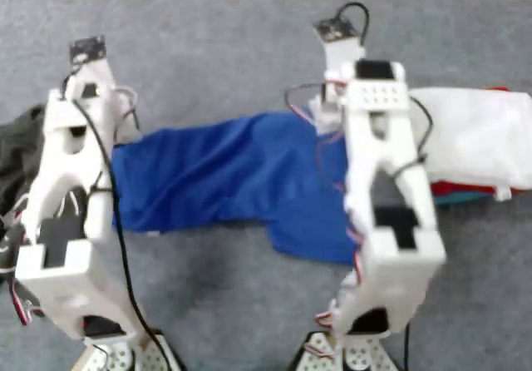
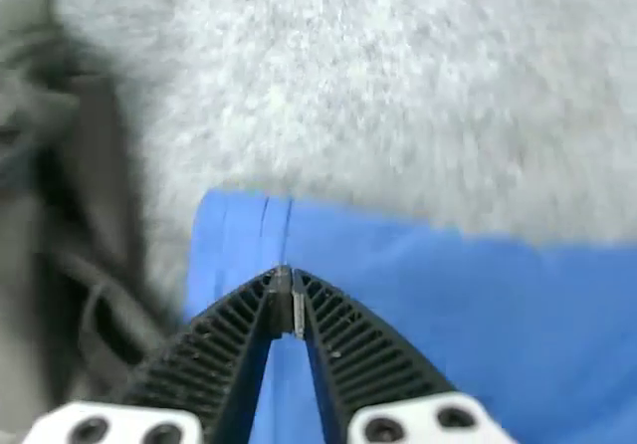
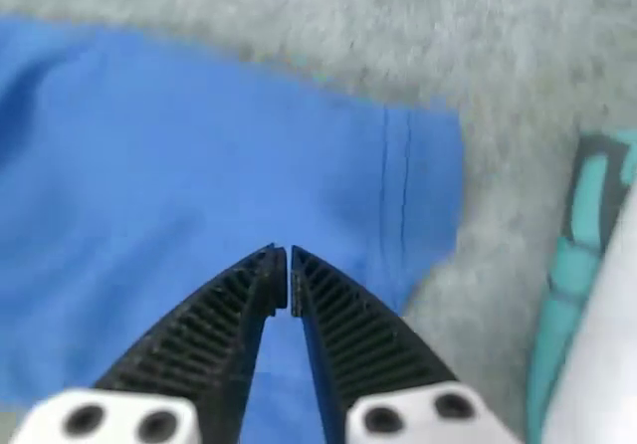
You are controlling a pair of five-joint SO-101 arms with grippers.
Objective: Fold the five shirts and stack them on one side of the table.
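- Two closed grippers over the blue shirt [image 1: 224, 180]: left gripper [image 2: 288, 300] near its left end, right gripper [image 3: 289, 277] near its right.
- White shirt [image 1: 474, 142] lies at right.

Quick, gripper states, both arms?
Left gripper: closed, above the blue shirt; hold unclear.
Right gripper: closed, above the same shirt; hold unclear.

Plain blue shirt [image 1: 224, 171], white shirt [image 1: 474, 134], dark grey shirt [image 1: 17, 150], grey table [image 1: 208, 63]
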